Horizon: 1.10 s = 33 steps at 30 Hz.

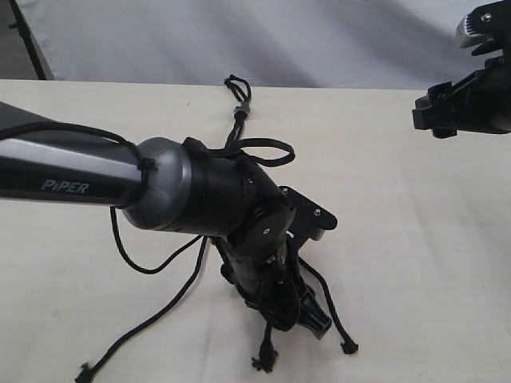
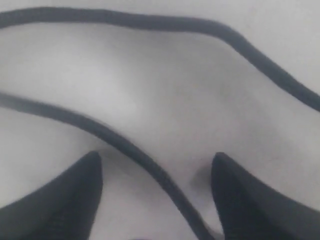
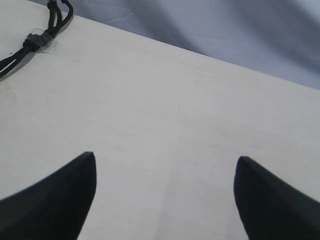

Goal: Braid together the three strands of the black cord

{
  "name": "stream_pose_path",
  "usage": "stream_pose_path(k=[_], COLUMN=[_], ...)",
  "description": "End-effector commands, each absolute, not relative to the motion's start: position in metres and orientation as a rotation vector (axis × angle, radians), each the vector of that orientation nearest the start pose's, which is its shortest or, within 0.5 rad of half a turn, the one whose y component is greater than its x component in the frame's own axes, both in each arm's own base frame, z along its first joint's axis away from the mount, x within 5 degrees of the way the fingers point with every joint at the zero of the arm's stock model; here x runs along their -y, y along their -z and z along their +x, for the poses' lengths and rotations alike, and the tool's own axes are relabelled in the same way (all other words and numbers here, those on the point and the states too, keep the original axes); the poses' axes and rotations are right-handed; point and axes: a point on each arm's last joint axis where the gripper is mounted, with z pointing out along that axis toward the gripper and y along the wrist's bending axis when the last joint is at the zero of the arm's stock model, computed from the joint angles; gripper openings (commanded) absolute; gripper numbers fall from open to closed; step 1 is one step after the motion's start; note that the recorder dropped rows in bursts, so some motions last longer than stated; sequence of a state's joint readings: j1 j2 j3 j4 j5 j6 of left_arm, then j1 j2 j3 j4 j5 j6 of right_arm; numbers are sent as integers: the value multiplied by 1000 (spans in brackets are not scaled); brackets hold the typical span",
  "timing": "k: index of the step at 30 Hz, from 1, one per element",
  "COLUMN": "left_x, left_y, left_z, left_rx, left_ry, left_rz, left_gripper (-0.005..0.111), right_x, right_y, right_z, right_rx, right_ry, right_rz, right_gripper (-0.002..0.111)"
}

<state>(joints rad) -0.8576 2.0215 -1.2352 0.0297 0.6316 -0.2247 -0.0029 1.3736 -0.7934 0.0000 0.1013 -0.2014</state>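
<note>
The black cord lies on the pale table [image 1: 415,239], with its knot and short loop [image 1: 237,88] at the far edge. The loop end also shows in the right wrist view [image 3: 37,39]. Its three strands run toward the near edge under my left arm. One strand [image 1: 152,319] trails to the near left, and the frayed ends of the other two [image 1: 263,359] [image 1: 349,347] lie at the front. My left gripper [image 1: 291,313] [image 2: 156,157] is open, low over the table, with one strand [image 2: 145,162] lying between its fingers. My right gripper [image 1: 435,112] [image 3: 166,157] hangs open over bare table at the far right.
My left arm [image 1: 184,191] reaches across the middle and hides part of the strands. A glossy cable [image 1: 128,251] loops beneath it. A white backdrop [image 1: 319,40] runs behind the table's far edge.
</note>
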Motion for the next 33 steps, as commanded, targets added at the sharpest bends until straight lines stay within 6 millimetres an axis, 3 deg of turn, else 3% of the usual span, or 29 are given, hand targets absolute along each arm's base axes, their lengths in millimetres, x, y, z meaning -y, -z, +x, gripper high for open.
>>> stream_pose_path(k=[1, 3, 8, 13, 19, 24, 28, 33], left_x=[286, 284, 271, 235, 187, 155, 151, 189], left_y=[-118, -123, -155, -175, -152, -126, -113, -108], left_z=[246, 245, 251, 272, 292, 292, 279, 246], left_rx=[-2835, -2830, -2723, -2727, -2770, -2779, -2846, -2873], left_ry=[87, 75, -25, -249, -260, -199, -112, 109], left_rz=[1010, 1053, 1110, 1034, 923, 850, 777, 946], left_gripper=[28, 3, 1, 1, 1, 1, 1, 1], right_x=[3, 3, 3, 3, 3, 3, 3, 3], right_y=[-257, -257, -257, -256, -256, -256, -256, -257], right_z=[290, 290, 290, 290, 290, 290, 290, 290], right_rx=[-2148, -2148, -2149, -2151, -2152, -2152, -2152, -2145], right_ry=[118, 116, 109, 106, 105, 105, 105, 104], right_rz=[-200, -198, -184, -179, -176, -176, -176, -174], right_gripper=[72, 72, 72, 72, 72, 72, 72, 72])
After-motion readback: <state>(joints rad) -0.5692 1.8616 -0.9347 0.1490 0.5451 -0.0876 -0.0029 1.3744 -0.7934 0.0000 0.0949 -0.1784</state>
